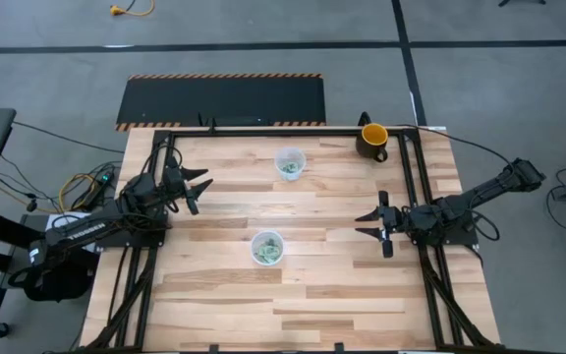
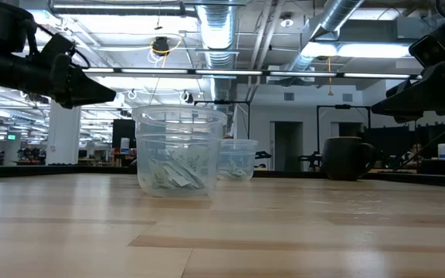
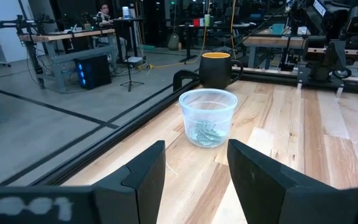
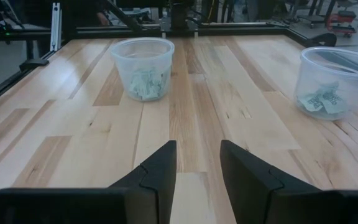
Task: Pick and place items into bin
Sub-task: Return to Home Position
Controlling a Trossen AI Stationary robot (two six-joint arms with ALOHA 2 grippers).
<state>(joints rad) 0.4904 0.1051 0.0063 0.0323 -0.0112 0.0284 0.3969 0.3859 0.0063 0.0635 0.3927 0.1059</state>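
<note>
Two clear plastic cups stand upright on the wooden table, each holding tiny pale green pieces. The near cup [image 1: 267, 248] [image 2: 178, 150] [image 4: 143, 68] is at mid-table; the far cup [image 1: 290, 163] [image 2: 234, 158] [image 3: 207, 117] [image 4: 331, 81] sits toward the far edge. Green pieces [image 3: 206, 133] [image 4: 144, 84] lie on the cups' bottoms. My left gripper [image 1: 202, 195] [image 3: 196, 149] hovers open above the table's left side, pointing at the far cup. My right gripper [image 1: 360, 225] [image 4: 197, 149] hovers open on the right, pointing left at the near cup.
A dark mug with a yellow inside [image 1: 372, 141] [image 2: 350, 158] [image 3: 216, 70] stands at the far right corner. A black frame rail [image 1: 263, 129] runs along the far edge. Bare wood lies between the cups and both grippers. A person sits at a desk [image 3: 104, 15] beyond the table.
</note>
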